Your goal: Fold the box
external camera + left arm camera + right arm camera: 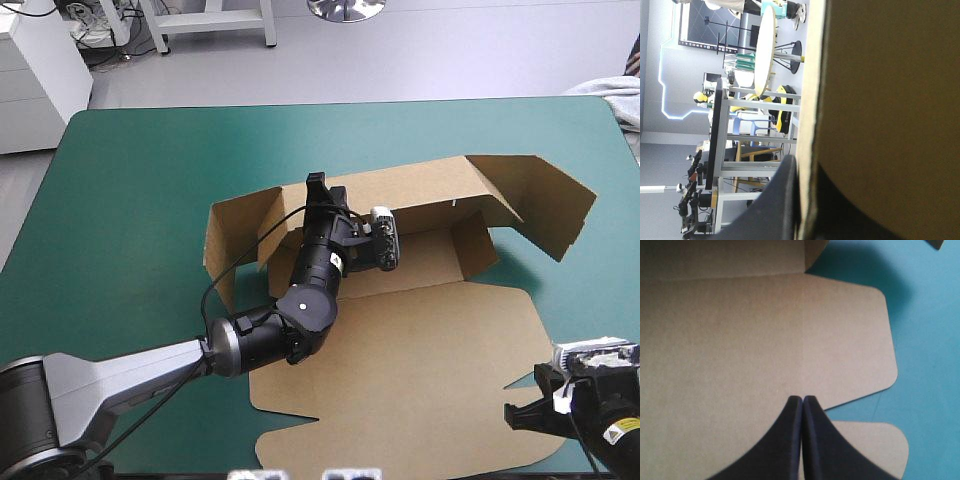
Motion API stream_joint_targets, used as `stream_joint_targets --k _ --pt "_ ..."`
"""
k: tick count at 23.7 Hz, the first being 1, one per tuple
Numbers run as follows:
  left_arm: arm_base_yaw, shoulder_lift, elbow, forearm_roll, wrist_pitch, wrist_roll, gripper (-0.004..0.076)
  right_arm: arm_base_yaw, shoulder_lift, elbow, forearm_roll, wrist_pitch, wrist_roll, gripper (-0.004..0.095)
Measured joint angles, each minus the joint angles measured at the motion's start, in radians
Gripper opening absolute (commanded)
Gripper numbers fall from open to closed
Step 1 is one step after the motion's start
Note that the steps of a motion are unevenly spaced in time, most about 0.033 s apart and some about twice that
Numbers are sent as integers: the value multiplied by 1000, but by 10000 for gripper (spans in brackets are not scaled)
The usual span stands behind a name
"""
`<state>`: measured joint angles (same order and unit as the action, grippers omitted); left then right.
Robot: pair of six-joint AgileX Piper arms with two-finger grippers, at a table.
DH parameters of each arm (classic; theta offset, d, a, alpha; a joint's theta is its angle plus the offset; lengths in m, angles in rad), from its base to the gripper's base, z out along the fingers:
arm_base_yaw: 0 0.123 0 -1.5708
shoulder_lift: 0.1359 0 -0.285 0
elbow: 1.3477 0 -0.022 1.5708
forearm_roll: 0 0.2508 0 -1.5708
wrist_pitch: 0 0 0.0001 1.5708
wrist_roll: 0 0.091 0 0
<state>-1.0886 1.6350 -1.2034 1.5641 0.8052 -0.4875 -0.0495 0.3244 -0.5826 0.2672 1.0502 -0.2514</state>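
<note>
Right now the surface (130, 180) carries the box (420, 370) about mid-way: brown, part-formed, far walls up, lid (740, 340) flat on the box's near side.

L arm (300, 300) reaches over the box's left half to the far wall (420, 190). Its jaws are clamped on the board there; in the wrist view the sheet edge runs between the black fingers (785, 200). R arm (600, 415) sits just off the box's near-right corner, jaws together and empty, aimed across the lid.

Step in hand, prob.: fold that far wall over and tuck it.

To do it well, imo:
- Turn the wall about its crease w/ a wrist roll, not a pull, else the whole box slides.
- Grip near the wall's top edge, so the fold goes at the score and not mid-panel.
- R could press down on the lid or floor to pin the box.
- Flap (540, 205) at the box's far-right stands loose and splayed out; it likely needs to go in before the wall locks.
</note>
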Motion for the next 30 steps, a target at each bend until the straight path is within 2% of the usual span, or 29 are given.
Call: stream_joint_targets --k 7,10,17,21,30 --pt "0 0 0 1 -2 -2 -10 0 191 -171 3 -119 47 -19" --pt "0 0 0 1 -2 -2 -10 0 362 -306 17 -178 52 -19" --pt "0 0 0 1 -5 15 -10 0 665 -614 81 -181 45 -19" --pt "0 0 0 0 -17 47 -10 1 948 -907 107 -88 41 -19" --pt "0 38 0 -11 -22 50 -10 1 1362 -1270 105 96 41 -19"
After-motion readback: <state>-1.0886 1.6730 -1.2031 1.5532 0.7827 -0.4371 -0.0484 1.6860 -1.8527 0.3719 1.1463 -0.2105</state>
